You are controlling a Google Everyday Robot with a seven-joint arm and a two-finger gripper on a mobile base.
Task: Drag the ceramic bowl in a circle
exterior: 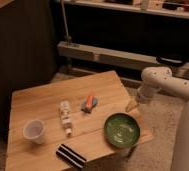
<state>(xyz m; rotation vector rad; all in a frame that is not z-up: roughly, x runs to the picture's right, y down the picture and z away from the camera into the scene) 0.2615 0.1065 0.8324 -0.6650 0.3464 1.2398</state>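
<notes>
The ceramic bowl (122, 130) is round, shallow and glossy dark green. It sits on the wooden table (43, 100) near the front right corner. My gripper (132, 105) hangs off the white arm at the table's right edge, just behind and to the right of the bowl, apart from it. It holds nothing that I can see.
A translucent white plastic cup (34, 131) stands at the front left. A small white bottle (65, 115) lies in the middle. An orange and blue object (89, 103) lies beside it. A black-and-white striped object (71, 155) lies at the front edge. A dark shelf stands behind.
</notes>
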